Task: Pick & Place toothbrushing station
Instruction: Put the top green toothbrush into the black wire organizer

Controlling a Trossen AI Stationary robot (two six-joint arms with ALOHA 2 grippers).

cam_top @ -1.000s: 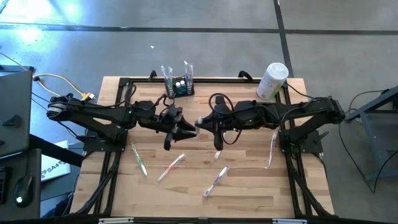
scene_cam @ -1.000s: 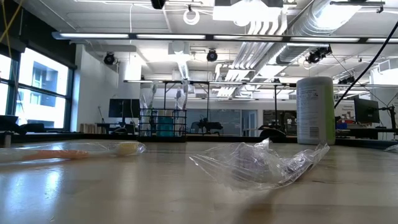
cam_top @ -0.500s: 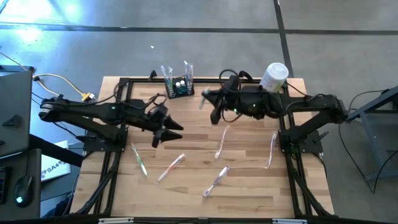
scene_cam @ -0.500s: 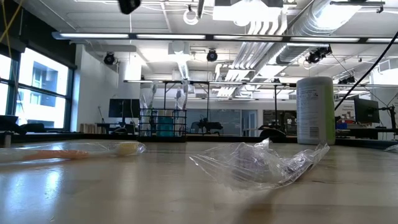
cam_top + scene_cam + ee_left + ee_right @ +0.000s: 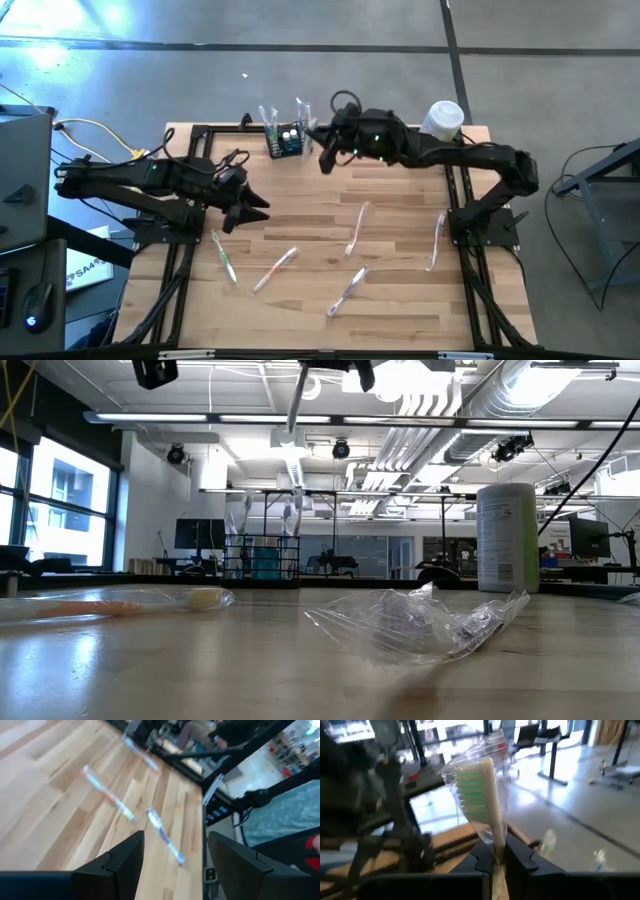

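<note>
The toothbrushing station [image 5: 287, 138], a small black rack, stands at the table's far edge and shows far off in the low view [image 5: 262, 556]. My right gripper [image 5: 325, 152] hovers just to its right, shut on a wrapped toothbrush [image 5: 479, 795] with green bristles. My left gripper [image 5: 250, 210] hangs open over the table's left half, with nothing between its fingers [image 5: 125, 862]. Several wrapped toothbrushes lie flat on the wood, among them one [image 5: 222, 255] near the left gripper and one [image 5: 357, 228] at mid-table. My right gripper pinches the toothbrush's handle [image 5: 496, 851] between its two fingers, below the bristle head. The head, in its clear wrapper, sticks out beyond the fingertips. The brush is lifted clear of the table, and in the low view its stem [image 5: 296, 402] slants down from the gripper.
A tall white cylindrical container [image 5: 440, 120] stands at the far right corner. A crumpled clear wrapper [image 5: 420, 622] and a wrapped brush [image 5: 110, 603] lie close to the low camera. Black frame rails [image 5: 185, 250] run along both sides of the table.
My right gripper has swung from mid-table toward the far edge, carrying the toothbrush to beside the station. My left gripper has drawn back from mid-table toward the left edge.
</note>
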